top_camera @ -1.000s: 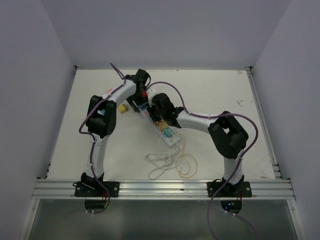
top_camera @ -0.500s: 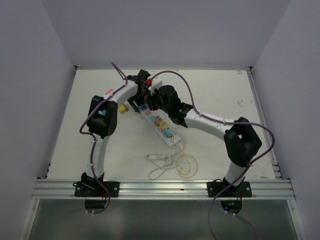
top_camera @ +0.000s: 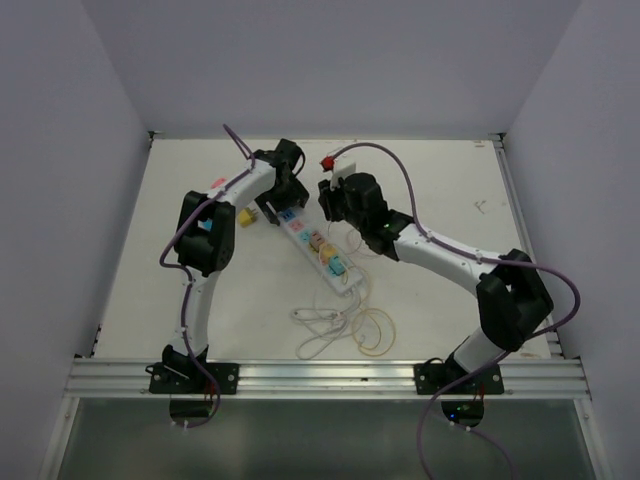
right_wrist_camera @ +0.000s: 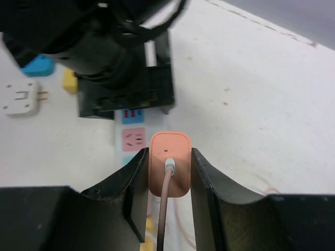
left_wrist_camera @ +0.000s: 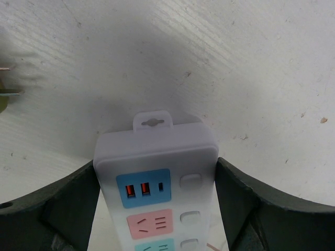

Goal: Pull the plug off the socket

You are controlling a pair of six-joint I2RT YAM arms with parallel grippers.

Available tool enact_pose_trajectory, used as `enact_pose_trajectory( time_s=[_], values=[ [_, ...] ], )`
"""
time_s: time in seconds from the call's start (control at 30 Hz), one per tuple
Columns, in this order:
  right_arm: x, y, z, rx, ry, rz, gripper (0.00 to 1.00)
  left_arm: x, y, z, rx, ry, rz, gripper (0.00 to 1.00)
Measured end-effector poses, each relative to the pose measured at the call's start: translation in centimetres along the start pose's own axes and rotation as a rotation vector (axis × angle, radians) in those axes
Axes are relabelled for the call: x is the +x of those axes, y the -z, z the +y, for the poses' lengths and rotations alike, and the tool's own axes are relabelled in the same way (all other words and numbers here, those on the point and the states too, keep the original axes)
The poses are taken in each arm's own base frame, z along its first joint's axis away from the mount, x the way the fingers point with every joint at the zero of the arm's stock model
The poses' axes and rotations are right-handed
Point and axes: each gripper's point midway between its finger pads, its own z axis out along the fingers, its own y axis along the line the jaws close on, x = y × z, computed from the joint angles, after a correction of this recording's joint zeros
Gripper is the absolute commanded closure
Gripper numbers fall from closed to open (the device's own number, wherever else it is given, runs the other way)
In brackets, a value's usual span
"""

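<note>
plug (right_wrist_camera: 169, 170) looks free, hanging above socket (top_camera: 318, 246) | right gripper (right_wrist_camera: 169, 157) pinches plug | left gripper (left_wrist_camera: 156, 170) clamps socket end | pull seems done

Socket (top_camera: 320, 245), yellow plug (top_camera: 243, 217) on table (top_camera: 450, 180)

**Socket** (top_camera: 318, 245): long white power strip lying flat and diagonal, coloured outlet faces up, thin white cord (top_camera: 318, 322) looped at its near end. **Plug** (right_wrist_camera: 170, 162): salmon rounded block with trailing cable (right_wrist_camera: 163, 209), off the strip, pinched in the right gripper (right_wrist_camera: 169, 154).
</note>
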Motion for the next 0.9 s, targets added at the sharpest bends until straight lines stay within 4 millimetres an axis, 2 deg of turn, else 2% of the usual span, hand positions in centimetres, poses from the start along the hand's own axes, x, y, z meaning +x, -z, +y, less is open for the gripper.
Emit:
enact_pose_trajectory(
  time_s=[0.03,0.13,0.23,0.33,0.47,0.53,0.73,0.83,0.9],
  values=[
    [0.0,0.2,-1.0,0.022,-0.013,0.001,1.00,0.0,0.0,0.0,0.000,0.000,0.000,1.00],
    [0.6,0.8,-5.6,0.121,-0.091,0.015,1.00,0.0,0.0,0.0,0.000,0.000,0.000,1.00],
    [2.2,1.3,-10.5,0.226,-0.190,0.047,1.00,0.0,0.0,0.0,0.000,-0.001,0.000,1.00],
    [5.3,2.1,-15.0,0.315,-0.325,0.092,1.00,0.0,0.0,0.0,0.000,-0.001,0.000,1.00],
    [10.4,3.7,-18.8,0.392,-0.511,0.161,1.00,0.0,0.0,0.0,0.001,-0.002,0.000,1.00],
    [12.2,4.1,-19.8,0.403,-0.591,0.185,0.98,0.0,0.0,0.0,0.001,-0.002,-0.001,1.00],
    [14.7,3.4,-20.1,0.347,-0.747,0.197,0.90,0.0,0.0,0.0,0.001,-0.002,-0.001,1.00],
    [15.3,3.0,-19.9,0.310,-0.797,0.198,0.80,0.0,0.0,0.0,0.002,-0.002,-0.002,1.00],
    [15.6,2.7,-19.7,0.290,-0.824,0.200,0.68,0.0,0.0,0.0,0.002,-0.003,-0.002,1.00]
  ],
)
